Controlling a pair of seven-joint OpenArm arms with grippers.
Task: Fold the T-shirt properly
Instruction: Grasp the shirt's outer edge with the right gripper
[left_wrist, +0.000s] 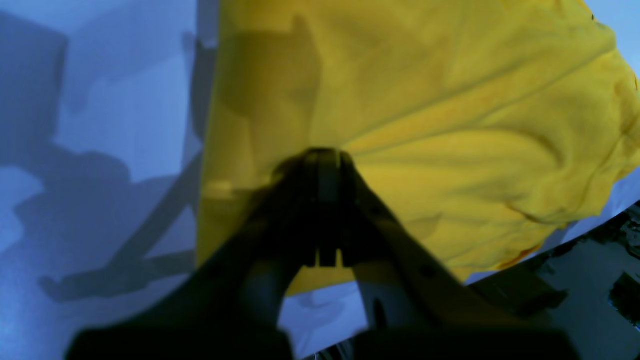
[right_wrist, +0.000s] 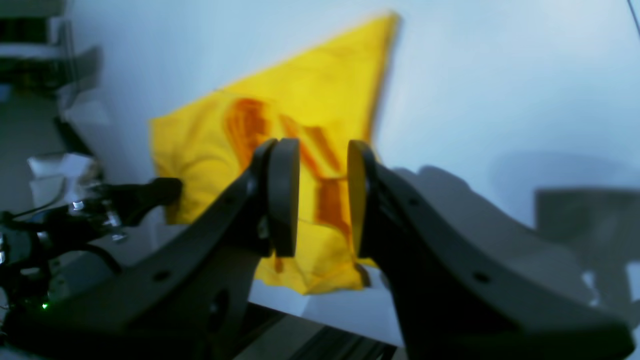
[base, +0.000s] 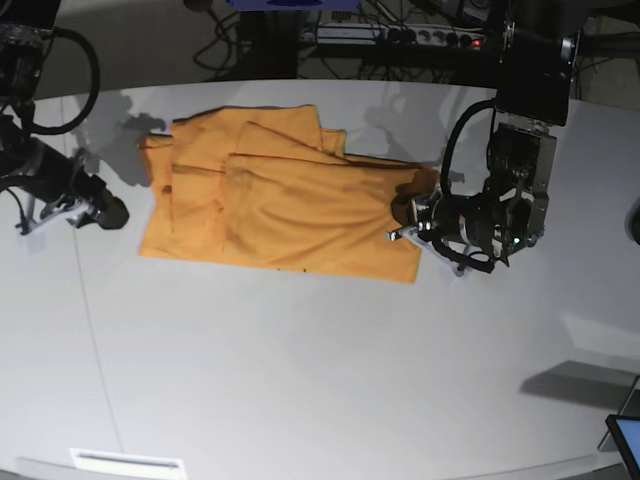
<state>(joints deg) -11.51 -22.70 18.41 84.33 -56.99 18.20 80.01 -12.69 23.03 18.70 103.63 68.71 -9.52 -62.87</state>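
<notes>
The left gripper (left_wrist: 327, 155) is clamped shut on a pinch of the T-shirt (base: 290, 205), gathering the cloth into creases at the shirt's end nearest the worktop's (base: 320, 380) right edge as the base view shows it. The right gripper (right_wrist: 322, 195) stands with its jaws parted and nothing between them, clear of the cloth, just off the shirt's opposite end near the worktop's left edge. The T-shirt lies partly folded in overlapping layers on the far half of the worktop, stretched lengthwise between the two grippers.
</notes>
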